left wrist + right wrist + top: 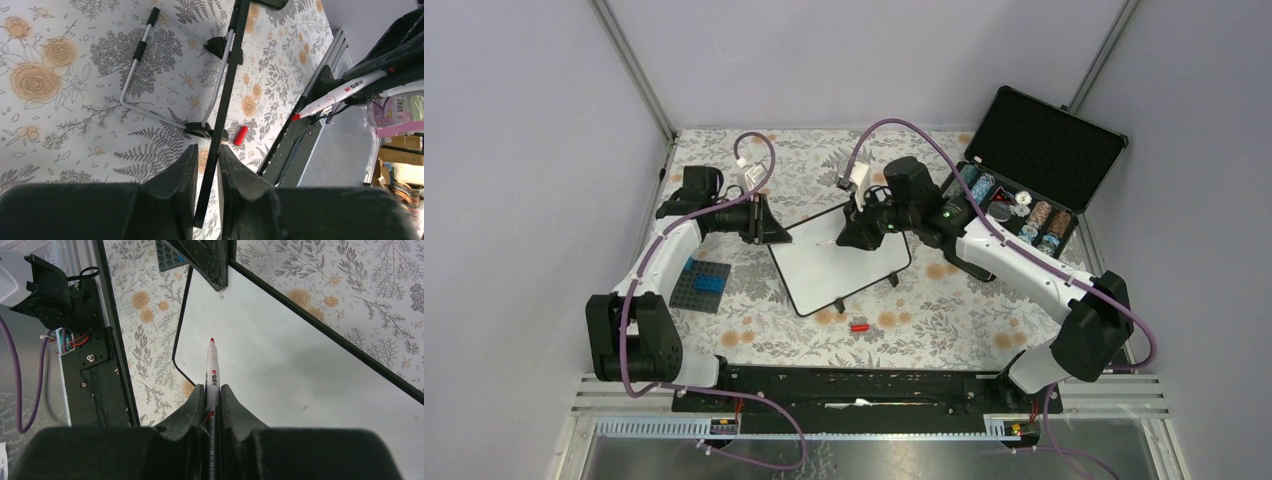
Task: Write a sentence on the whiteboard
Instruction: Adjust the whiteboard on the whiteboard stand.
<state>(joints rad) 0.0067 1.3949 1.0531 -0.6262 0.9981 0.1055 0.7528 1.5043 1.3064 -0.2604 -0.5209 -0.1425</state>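
Starting the first stroke looks like the step in hand: the whiteboard (pixel 839 265) is blank in every view, so the sentence is not yet begun. The board lies slanted on the flowered surface (pixel 944 320), raised on a wire stand (pixel 131 82). Its black rim runs straight between the left fingers (pixel 206 150), which are clenched on its edge and seem to steady it.

The right fingers (pixel 212 387) are closed around a marker (pixel 212 372). Its red tip juts out ahead of them, over the white face and near the rim on their left. Whether the tip touches the board I cannot tell.

By my reading, the next move calls for lowering the tip to light contact and then drawing it across in a line, away from the rim so the words have room. The left fingers would need to hold firm so the propped board does not slide or rock.

Beyond the left fingers, past the board's edge, a red cap (pixel 241 135) lies on the surface. An open case (pixel 1024 160) stands well off behind the right arm.
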